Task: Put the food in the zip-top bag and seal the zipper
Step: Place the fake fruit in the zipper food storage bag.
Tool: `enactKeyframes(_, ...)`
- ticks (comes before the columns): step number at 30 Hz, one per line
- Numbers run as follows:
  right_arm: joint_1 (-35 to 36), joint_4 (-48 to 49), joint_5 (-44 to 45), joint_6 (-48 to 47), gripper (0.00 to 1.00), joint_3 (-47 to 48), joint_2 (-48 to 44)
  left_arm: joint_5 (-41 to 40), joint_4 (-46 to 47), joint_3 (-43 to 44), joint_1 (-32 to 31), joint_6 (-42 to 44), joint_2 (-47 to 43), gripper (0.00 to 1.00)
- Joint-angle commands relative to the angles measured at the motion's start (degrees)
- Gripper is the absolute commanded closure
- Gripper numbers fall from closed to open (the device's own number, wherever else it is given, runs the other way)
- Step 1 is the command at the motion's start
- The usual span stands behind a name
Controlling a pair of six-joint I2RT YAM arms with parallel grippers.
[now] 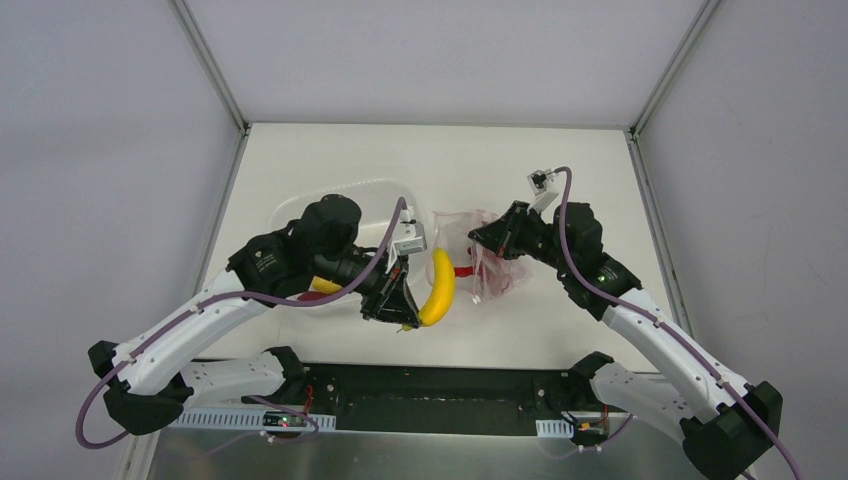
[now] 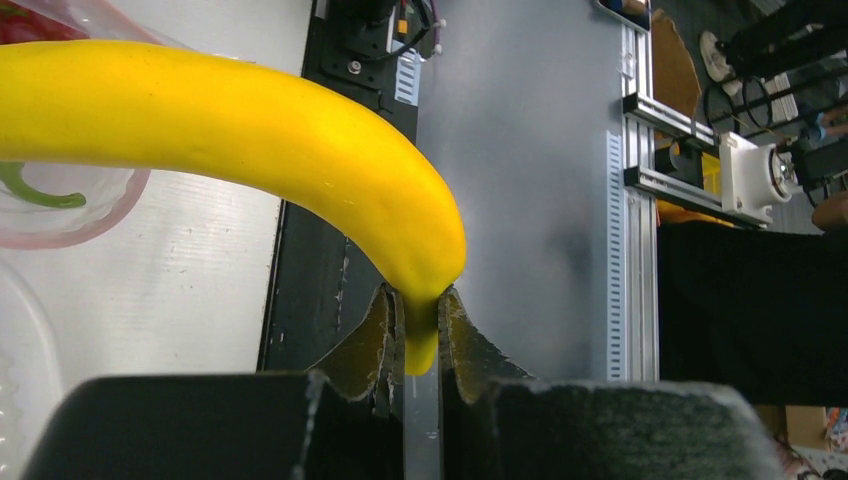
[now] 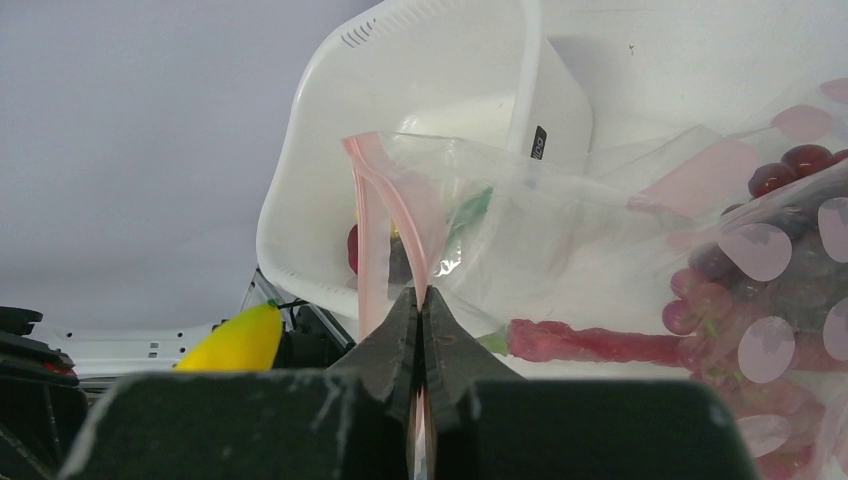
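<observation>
Yellow curved plastic toy banana (image 1: 437, 287) is held in the left gripper (image 1: 404, 318). The claw pinches only the thin stem tip, fingers (image 2: 365, 340) pressed on either side of it, and the rest of the banana arcs up and away toward the bag. Left arm sweeps in from its base at the left, elbow bent, wrist turned down toward the near edge of the white table (image 1: 330, 150). Right arm rises from its base at the right and bends leftward. The right gripper (image 1: 476, 240) is pressed together on the thin pink-red zipper strip (image 3: 385, 215) of the clear crinkly zip-top bag (image 3: 560, 200), holding the mouth edge up. Bag sits mid-table, just right of the banana. Inside lie a red toy chili (image 3: 600, 342) and a dark red grape bunch (image 3: 740, 290). White translucent plastic tub (image 3: 440, 80) stands left of the bag.
</observation>
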Motion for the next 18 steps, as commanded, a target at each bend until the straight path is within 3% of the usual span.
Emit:
enactKeyframes(1, 0.1, 3.1, -0.7, 0.0, 1.0, 3.0, -1.0, 5.6, -0.3, 4.0, -0.4, 4.9, 2.3, 1.0)
enactKeyframes(5, 0.1, 3.3, -2.0, -0.1, 1.0, 3.1, -1.2, 3.2, -3.4, 6.1, -0.4, 8.1, 5.6, 1.0)
enactKeyframes(18, 0.6, 2.9, -6.1, -1.8, 1.0, 2.8, -3.6, -10.1, -25.0, 27.1, 1.1, 17.4, 27.6, 1.0)
